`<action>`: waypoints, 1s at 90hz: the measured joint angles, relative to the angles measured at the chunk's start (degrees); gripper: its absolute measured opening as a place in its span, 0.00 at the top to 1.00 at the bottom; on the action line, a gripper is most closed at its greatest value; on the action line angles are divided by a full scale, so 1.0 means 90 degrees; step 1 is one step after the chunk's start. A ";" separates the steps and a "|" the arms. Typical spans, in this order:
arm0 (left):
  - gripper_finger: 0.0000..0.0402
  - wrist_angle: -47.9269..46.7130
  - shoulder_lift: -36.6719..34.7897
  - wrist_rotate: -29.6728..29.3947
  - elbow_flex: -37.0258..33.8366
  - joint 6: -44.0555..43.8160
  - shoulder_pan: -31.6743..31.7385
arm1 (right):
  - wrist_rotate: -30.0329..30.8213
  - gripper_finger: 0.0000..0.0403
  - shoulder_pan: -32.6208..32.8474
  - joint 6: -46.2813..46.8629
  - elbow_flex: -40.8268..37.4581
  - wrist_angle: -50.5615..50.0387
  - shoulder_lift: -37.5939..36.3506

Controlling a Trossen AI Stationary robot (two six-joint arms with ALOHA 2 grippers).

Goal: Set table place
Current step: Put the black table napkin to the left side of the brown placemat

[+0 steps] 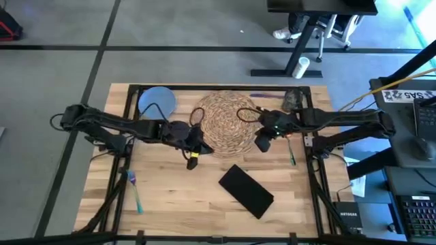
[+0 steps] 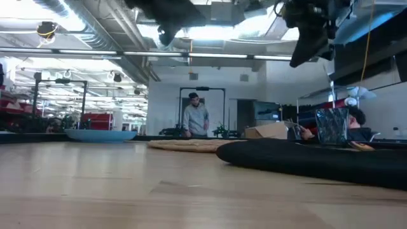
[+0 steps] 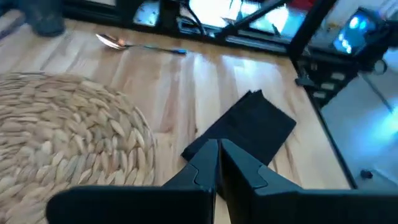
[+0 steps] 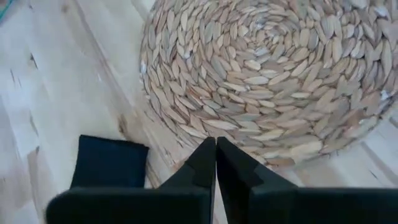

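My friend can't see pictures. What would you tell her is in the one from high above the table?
Two dark robot arms reach over a wooden table, the left gripper and right gripper both shut at either edge of a round woven placemat. A pale blue plate sits at the far left corner, a black napkin lies nearer the front.

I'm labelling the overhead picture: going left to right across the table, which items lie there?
Teal fork → pale blue plate → left pincer → black napkin → right pincer → grey cup. The placemat spans the middle.
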 joint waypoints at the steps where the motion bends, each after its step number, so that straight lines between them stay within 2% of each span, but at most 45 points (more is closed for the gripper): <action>1: 1.00 -0.0050 0.0050 0.0019 0.0051 0.0015 0.0001 | 0.0000 1.00 0.0000 0.0000 0.0000 -0.0014 0.0001; 25: 1.00 -0.0989 0.1158 0.0261 0.1070 0.0497 0.0004 | -0.0039 1.00 -0.0005 -0.0045 -0.0002 -0.0424 0.0006; 41: 1.00 -0.1098 0.1665 0.0317 0.1532 0.0652 -0.0001 | 0.0070 1.00 -0.0005 -0.0052 0.0000 -0.0787 0.0007; 61: 1.00 -0.1095 0.2248 0.0317 0.1690 0.0662 -0.0023 | 0.0225 1.00 -0.0007 -0.0046 0.0000 -0.0992 -0.0051; 90: 1.00 -0.0900 0.2515 0.0365 0.1694 0.0647 -0.0189 | 0.0408 1.00 -0.0010 0.0114 0.0000 -0.0992 -0.0119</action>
